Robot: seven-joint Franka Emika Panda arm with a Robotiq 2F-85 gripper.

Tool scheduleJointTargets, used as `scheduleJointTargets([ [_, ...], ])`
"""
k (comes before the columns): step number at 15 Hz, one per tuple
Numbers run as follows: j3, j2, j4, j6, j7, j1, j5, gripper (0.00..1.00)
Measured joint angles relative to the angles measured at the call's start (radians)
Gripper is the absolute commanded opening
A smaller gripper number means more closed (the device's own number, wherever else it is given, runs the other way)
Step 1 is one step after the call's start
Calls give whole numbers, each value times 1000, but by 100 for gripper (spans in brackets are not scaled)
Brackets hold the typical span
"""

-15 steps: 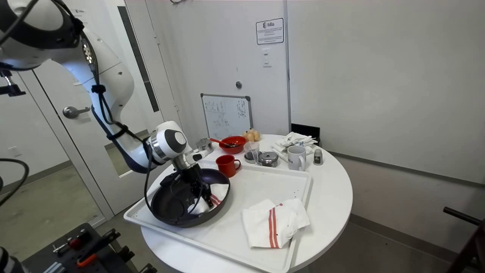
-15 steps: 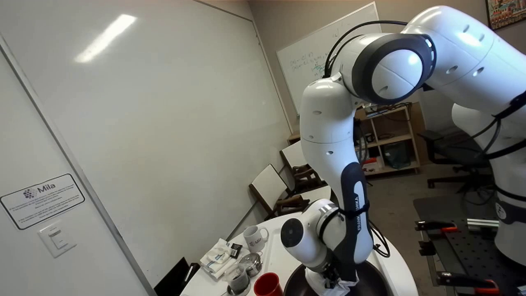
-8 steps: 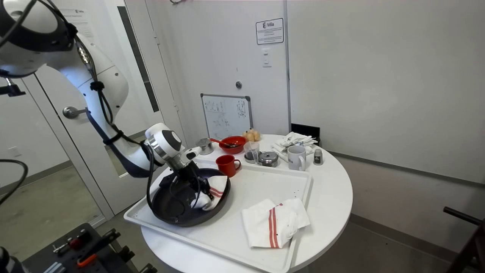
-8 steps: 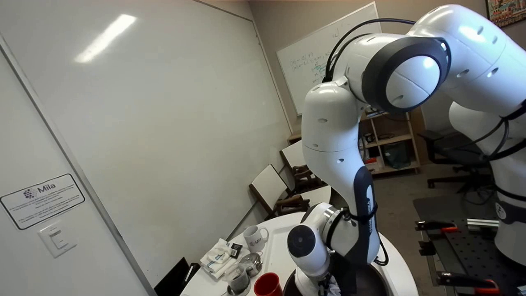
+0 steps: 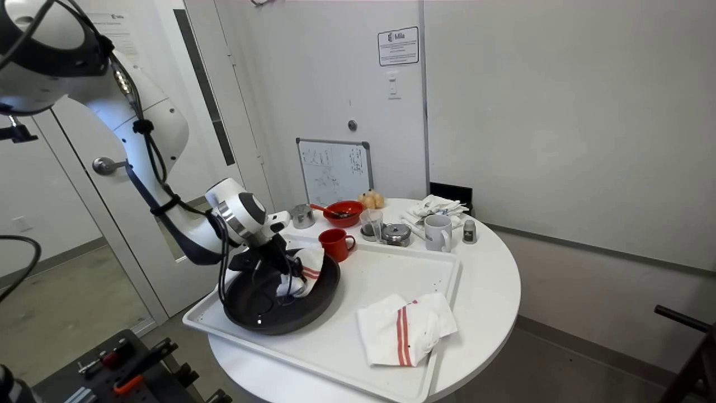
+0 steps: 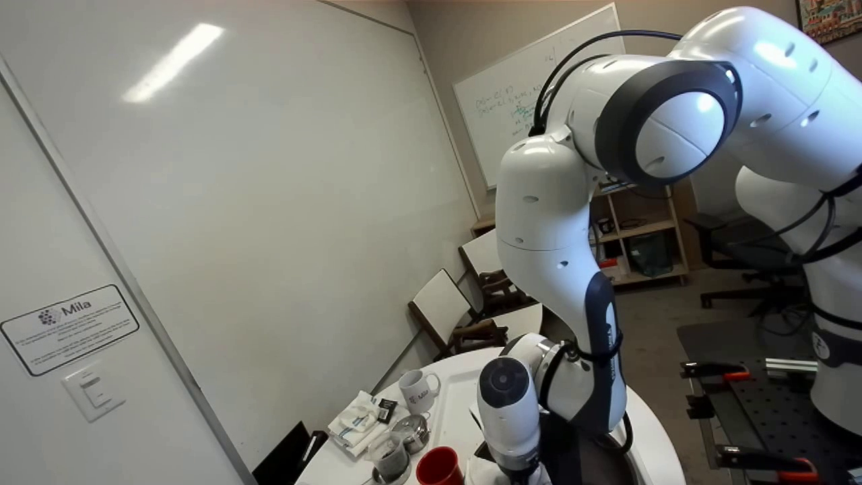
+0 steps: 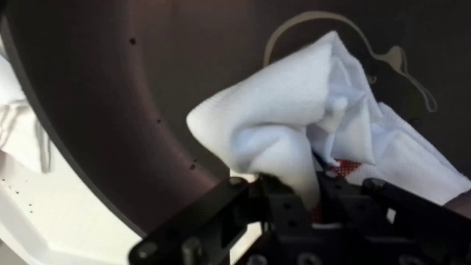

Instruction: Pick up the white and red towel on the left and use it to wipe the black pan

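The white and red towel [image 5: 309, 264] hangs bunched from my gripper [image 5: 293, 273], inside the black pan [image 5: 263, 310]. In the wrist view the towel [image 7: 272, 99] spreads in white folds ahead of the fingers [image 7: 283, 204], with red patches showing where the cloth is pinched between them; the gripper [image 7: 300, 184] is shut on it. Below lies the pan's dark floor [image 7: 191, 48], bearing a pale curved streak. Whether the cloth's lower edge touches the pan cannot be told. An exterior view catches only part of the pan [image 6: 606, 461], mostly behind the arm.
The pan sits on a white tray [image 5: 391, 274]. Another white cloth with two red stripes [image 5: 386, 336] lies on the tray's near right. Around the pan's far side stand a red mug [image 5: 334, 244], a red bowl [image 5: 343, 214], a lidded metal pot [image 5: 396, 234] and a pale mug [image 5: 438, 232].
My gripper has drawn back toward the pan's far side, tilting as it goes, and the towel has come along in its grip. The pan stays in place.
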Motion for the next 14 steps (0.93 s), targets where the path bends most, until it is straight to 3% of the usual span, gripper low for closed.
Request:
scheduleJointTargets([
  [3,40,-9,-16,88,-56,-53,0,4],
  [5,121,-35,-33,111,-135,-140,-2,4],
  [11,498,-113,-140,65,-400,-517,34,4],
  [12,552,-123,-161,31,-456,-570,88,4],
  [14,599,-145,-196,-25,-600,-611,256,4],
])
